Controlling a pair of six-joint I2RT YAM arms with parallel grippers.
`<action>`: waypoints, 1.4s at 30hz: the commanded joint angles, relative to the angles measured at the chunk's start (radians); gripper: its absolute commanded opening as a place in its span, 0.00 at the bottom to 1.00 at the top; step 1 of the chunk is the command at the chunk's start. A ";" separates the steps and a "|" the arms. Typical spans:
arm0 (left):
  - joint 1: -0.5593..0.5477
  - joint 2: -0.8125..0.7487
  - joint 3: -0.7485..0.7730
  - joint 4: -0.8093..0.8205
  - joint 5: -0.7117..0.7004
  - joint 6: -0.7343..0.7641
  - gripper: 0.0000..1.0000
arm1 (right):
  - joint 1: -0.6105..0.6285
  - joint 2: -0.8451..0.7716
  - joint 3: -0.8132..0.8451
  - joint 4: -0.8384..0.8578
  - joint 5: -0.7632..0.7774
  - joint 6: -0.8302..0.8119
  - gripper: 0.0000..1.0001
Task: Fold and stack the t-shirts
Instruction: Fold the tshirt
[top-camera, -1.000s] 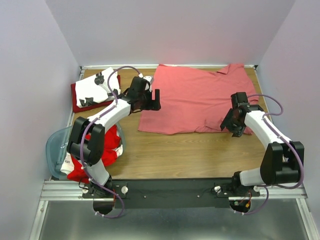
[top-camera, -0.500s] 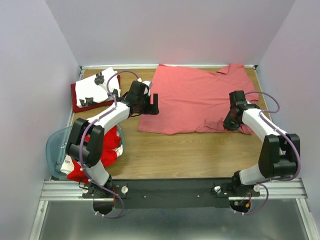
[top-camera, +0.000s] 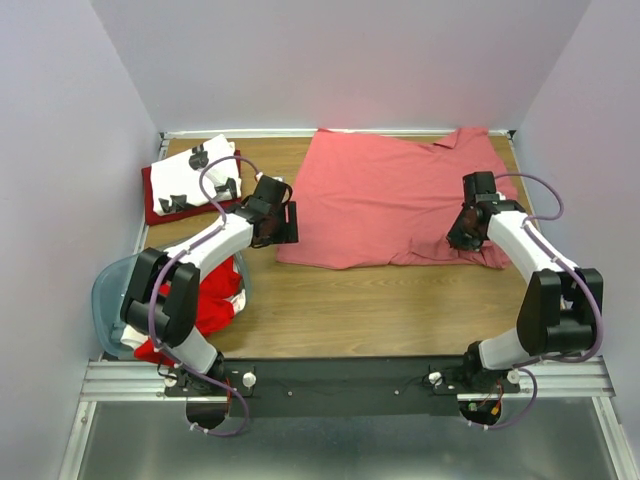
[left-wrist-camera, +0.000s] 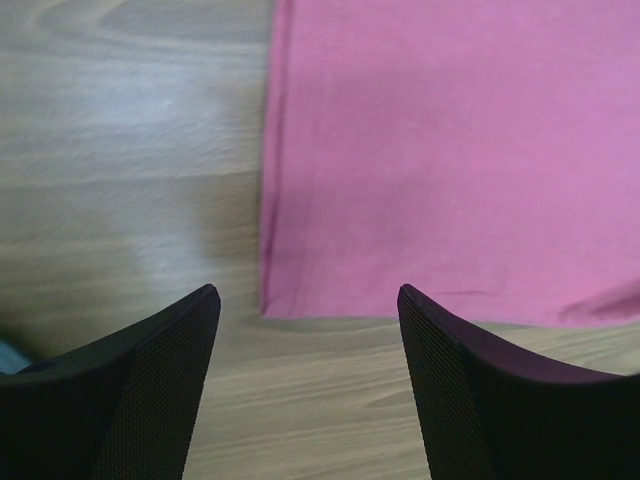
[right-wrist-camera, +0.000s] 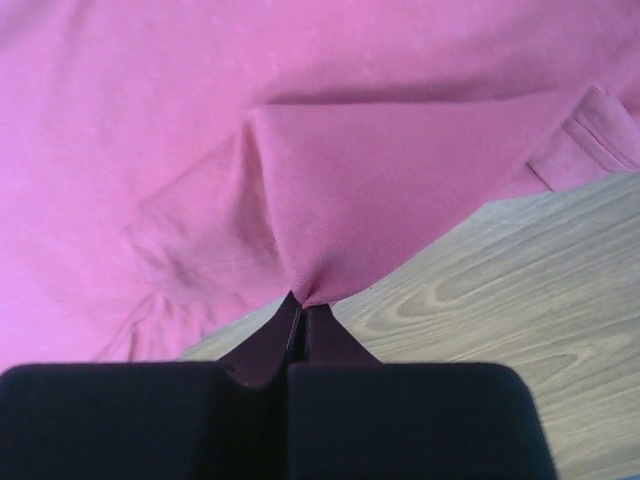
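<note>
Lying flat, the salmon-pink t-shirt (top-camera: 380, 200) puckers where the right hand (right-wrist-camera: 303, 305) pinches it; left hand (left-wrist-camera: 308, 293) open.

The t-shirt (top-camera: 385, 195) lies spread across the rear centre and right of the surface (top-camera: 380, 300), the folded shirt stack (top-camera: 192, 178) rear left, the tub (top-camera: 108, 292) front left.

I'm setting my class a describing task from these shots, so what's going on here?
Two robot arms are working on the salmon-pink t-shirt spread on the wooden table. The right gripper is shut on a pinch of its near right edge. The left gripper hovers open over the near left corner. At far left a folded white printed shirt lies on a dark red shirt; bright red cloth sits in the blue tub.
</note>
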 joint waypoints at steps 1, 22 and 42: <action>0.005 -0.049 -0.031 -0.078 -0.127 -0.073 0.77 | -0.013 -0.023 0.039 -0.023 -0.052 0.019 0.00; -0.052 0.092 -0.041 -0.097 -0.153 -0.136 0.61 | -0.045 -0.097 0.035 -0.023 -0.132 0.008 0.01; -0.050 0.054 -0.092 -0.018 -0.088 -0.120 0.00 | -0.045 -0.218 0.133 -0.335 -0.199 -0.045 0.01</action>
